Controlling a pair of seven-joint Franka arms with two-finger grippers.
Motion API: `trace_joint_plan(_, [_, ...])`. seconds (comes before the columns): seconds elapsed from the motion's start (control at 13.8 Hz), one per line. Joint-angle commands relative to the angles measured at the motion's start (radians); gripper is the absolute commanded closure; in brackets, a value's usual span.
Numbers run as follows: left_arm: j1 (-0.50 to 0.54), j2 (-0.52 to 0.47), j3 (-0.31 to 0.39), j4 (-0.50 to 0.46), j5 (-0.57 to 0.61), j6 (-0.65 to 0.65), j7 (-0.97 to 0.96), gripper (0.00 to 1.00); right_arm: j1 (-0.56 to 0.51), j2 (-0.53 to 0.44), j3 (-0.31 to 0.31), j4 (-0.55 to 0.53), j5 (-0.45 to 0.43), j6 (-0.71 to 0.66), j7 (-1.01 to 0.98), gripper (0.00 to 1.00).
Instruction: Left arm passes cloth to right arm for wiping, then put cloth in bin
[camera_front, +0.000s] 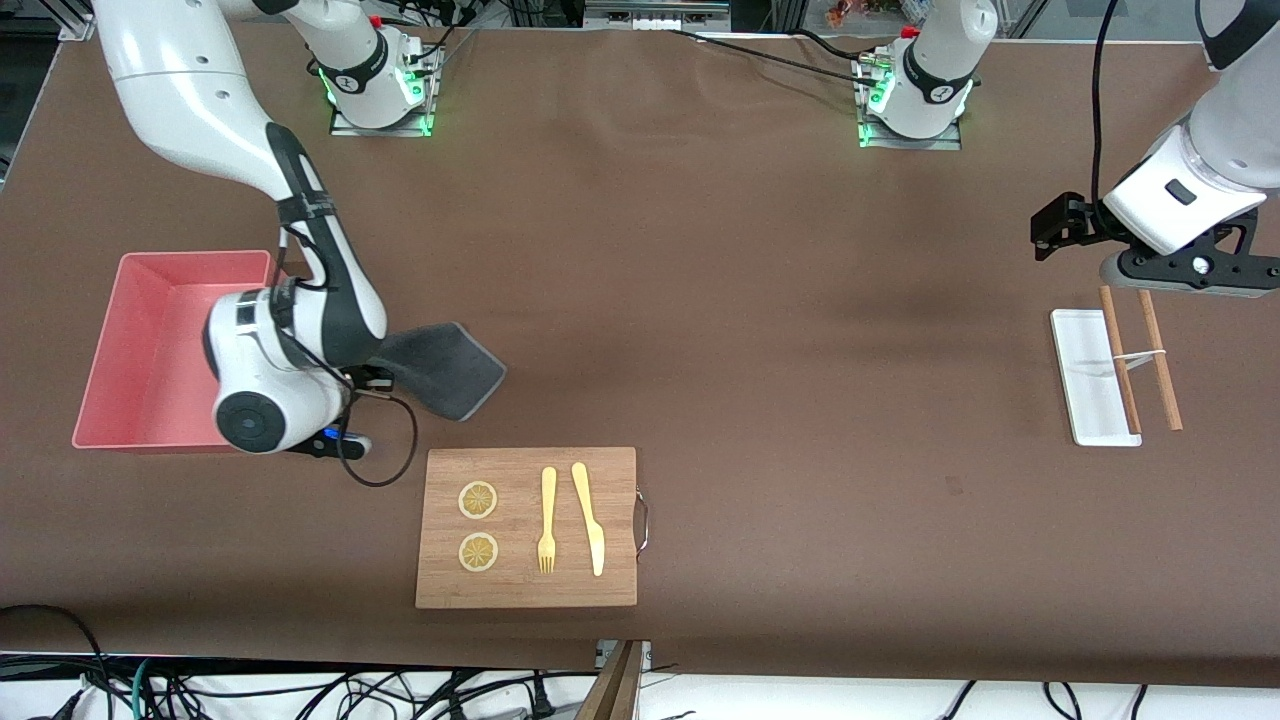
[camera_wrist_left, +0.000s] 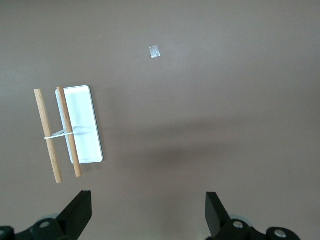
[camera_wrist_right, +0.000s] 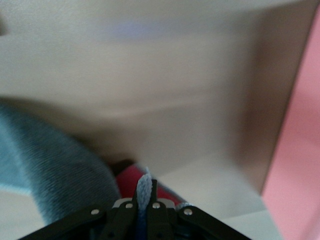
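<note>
While the cloth (camera_front: 440, 372) hangs pinched in the right gripper (camera_wrist_right: 145, 200), a fold of its grey pile stands up between the closed fingertips in the right wrist view, and the rest drapes down toward the brown table (camera_front: 760, 330). It is carried just beside the bin (camera_front: 150, 350), at the rim that faces the middle of the table, and not yet over the opening. The bin sits near the table's edge at the right arm's end and, where its floor shows, looks empty. Judged from this, the pass between the arms is done, since the cloth is with the right arm (camera_front: 290, 300); whether wiping is complete cannot be told from one moment, though the cloth's place at the bin suggests the last step, the drop, is what remains.

A wooden board (camera_front: 527, 527) lies close by, nearer to the front camera, carrying two lemon slices (camera_front: 478, 525), a fork (camera_front: 547, 520) and a knife (camera_front: 590, 518).

The left gripper (camera_wrist_left: 147, 212) waits with its fingers spread wide and holding nothing, above the table at the left arm's end, close to a white tray (camera_front: 1092, 376) crossed by two wooden sticks (camera_front: 1140, 358).
</note>
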Motion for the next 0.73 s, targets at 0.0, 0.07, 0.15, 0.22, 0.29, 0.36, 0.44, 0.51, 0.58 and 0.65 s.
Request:
trace_joint_plan(0.0, [-0.009, -0.002, 0.037, 0.002, -0.024, 0.013, 0.014, 0.0, -0.008, -0.055, -0.016, 0.005, -0.016, -0.04, -0.095, 1.0])
trace_joint_plan(0.07, [-0.009, -0.002, 0.063, -0.001, -0.058, 0.014, 0.025, 0.0, -0.009, -0.08, -0.016, 0.008, -0.022, -0.064, -0.095, 1.0])
trace_joint_plan(0.15, [-0.009, -0.004, 0.077, -0.01, -0.082, 0.013, 0.025, 0.0, -0.009, -0.101, -0.014, 0.037, -0.022, -0.11, -0.094, 1.0])
trace_joint_plan(0.22, [-0.016, -0.011, 0.077, -0.01, -0.081, 0.013, 0.023, 0.0, -0.009, -0.108, -0.014, 0.085, -0.022, -0.176, -0.095, 1.0])
trace_joint_plan(0.29, [-0.026, -0.018, 0.08, -0.01, -0.076, 0.013, 0.023, 0.0, -0.009, -0.114, -0.014, 0.136, -0.022, -0.24, -0.098, 1.0])
trace_joint_plan(0.36, [-0.026, -0.016, 0.08, -0.01, -0.075, 0.014, 0.023, 0.0, -0.011, -0.131, -0.016, 0.162, -0.022, -0.282, -0.101, 1.0])
trace_joint_plan(0.44, [-0.025, -0.018, 0.08, -0.01, -0.075, 0.013, 0.023, 0.0, -0.022, -0.163, -0.016, 0.166, -0.025, -0.3, -0.115, 1.0])
trace_joint_plan(0.51, [-0.026, -0.021, 0.08, -0.011, -0.075, 0.01, 0.023, 0.0, -0.032, -0.187, -0.016, 0.166, -0.03, -0.308, -0.153, 1.0])
trace_joint_plan(0.58, [-0.028, -0.019, 0.079, -0.01, -0.075, 0.01, 0.022, 0.0, -0.055, -0.204, -0.019, 0.166, -0.039, -0.328, -0.211, 1.0])
trace_joint_plan(0.65, [-0.022, -0.009, 0.079, -0.004, -0.079, 0.013, 0.022, 0.0, -0.069, -0.218, -0.035, 0.166, -0.051, -0.345, -0.276, 1.0])
